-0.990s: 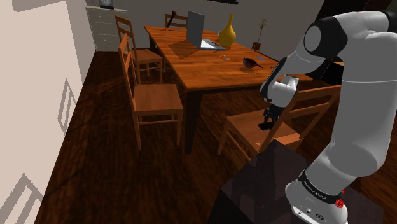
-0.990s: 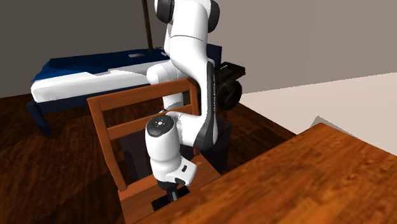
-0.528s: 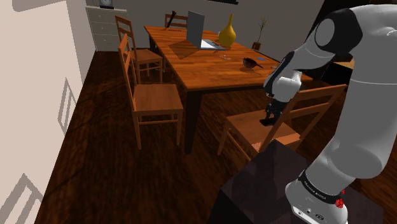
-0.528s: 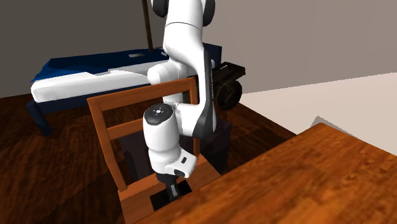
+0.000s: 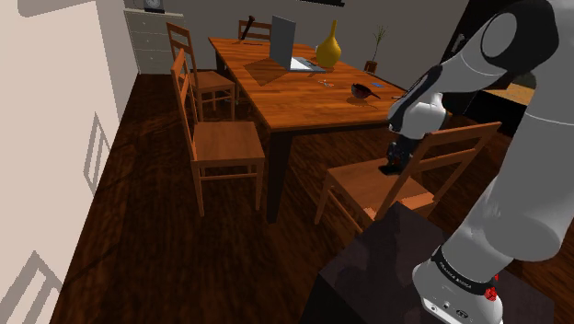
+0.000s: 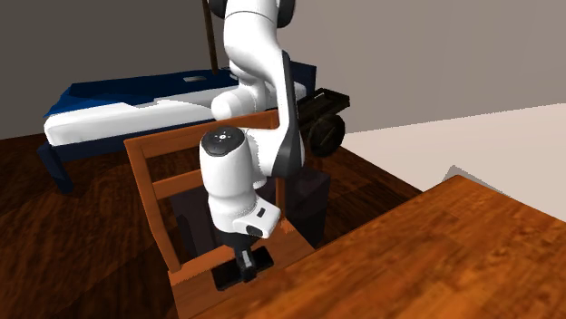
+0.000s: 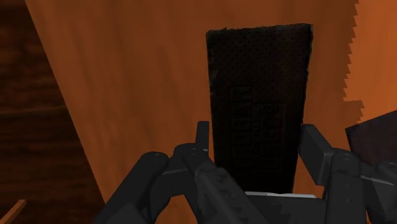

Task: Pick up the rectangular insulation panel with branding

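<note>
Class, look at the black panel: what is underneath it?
Beneath the panel, clasped by the gripper, lies the wooden chair seat. The patch of seat directly below the panel is covered, so contact between them cannot be judged.

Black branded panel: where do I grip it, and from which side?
Take the black panel across its narrow width, on the two long edges near one end, coming down from above the chair seat. It is a thin flat slab, branded face up, so only those edges give opposing faces, and that width fits between the fingers. The gripper clasps it this way.
</note>
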### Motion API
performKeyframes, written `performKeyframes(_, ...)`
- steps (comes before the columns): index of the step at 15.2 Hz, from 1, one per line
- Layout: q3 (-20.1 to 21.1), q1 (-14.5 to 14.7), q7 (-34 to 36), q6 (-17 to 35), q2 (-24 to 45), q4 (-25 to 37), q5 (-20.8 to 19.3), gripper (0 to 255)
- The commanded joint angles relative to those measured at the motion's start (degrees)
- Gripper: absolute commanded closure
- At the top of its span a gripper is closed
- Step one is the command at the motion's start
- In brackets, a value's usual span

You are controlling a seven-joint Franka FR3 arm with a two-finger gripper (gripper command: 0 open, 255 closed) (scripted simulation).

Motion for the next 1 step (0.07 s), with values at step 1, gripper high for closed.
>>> performKeyframes(1,-0.5,0.3,0.6,-0.4,-0.6,0.0,-0.9,255)
